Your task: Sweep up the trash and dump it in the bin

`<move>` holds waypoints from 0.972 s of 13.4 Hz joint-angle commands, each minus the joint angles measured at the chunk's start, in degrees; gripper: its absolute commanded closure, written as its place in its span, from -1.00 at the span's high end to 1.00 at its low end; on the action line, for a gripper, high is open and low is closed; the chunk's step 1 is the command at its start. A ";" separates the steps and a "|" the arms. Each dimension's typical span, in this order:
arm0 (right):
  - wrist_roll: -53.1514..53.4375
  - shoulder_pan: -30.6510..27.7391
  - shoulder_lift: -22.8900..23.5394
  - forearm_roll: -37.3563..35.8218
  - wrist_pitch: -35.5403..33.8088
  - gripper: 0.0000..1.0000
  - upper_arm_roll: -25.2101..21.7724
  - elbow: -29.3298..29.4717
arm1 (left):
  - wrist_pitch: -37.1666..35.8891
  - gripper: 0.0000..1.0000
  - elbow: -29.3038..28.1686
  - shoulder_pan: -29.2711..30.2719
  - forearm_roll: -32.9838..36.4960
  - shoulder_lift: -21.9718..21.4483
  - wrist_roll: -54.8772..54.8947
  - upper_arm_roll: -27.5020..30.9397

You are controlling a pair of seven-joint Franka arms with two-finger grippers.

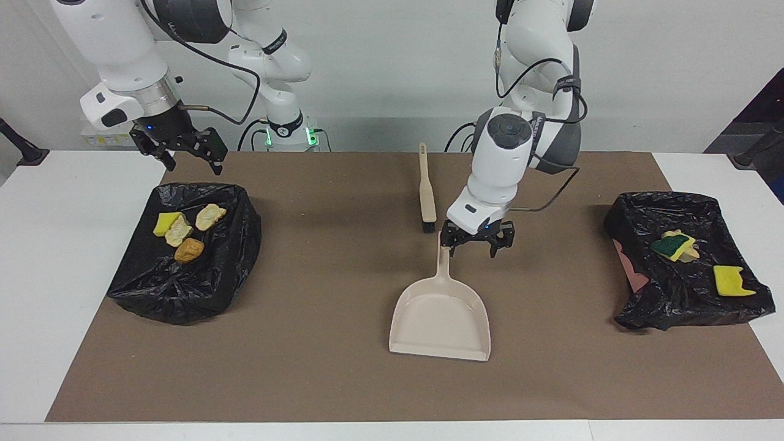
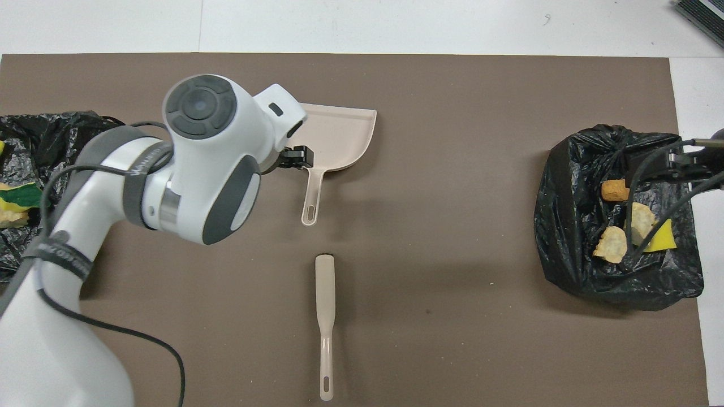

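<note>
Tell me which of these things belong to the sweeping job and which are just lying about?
Part of the job:
- trash scraps
- bag-lined bins
- dustpan
- brush

Just there:
- brown mat
- white table
</note>
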 commanded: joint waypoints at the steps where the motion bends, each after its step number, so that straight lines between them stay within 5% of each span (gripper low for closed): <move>1: 0.71 -0.46 -1.47 1.00 -0.63 1.00 0.25 -1.49 | -7.02 1.00 -0.98 1.40 -0.34 -7.68 9.44 3.80; 13: 0.89 -0.37 -1.47 0.91 -0.63 1.00 0.25 -1.58 | -18.38 1.00 0.51 15.03 4.84 -20.18 25.13 7.77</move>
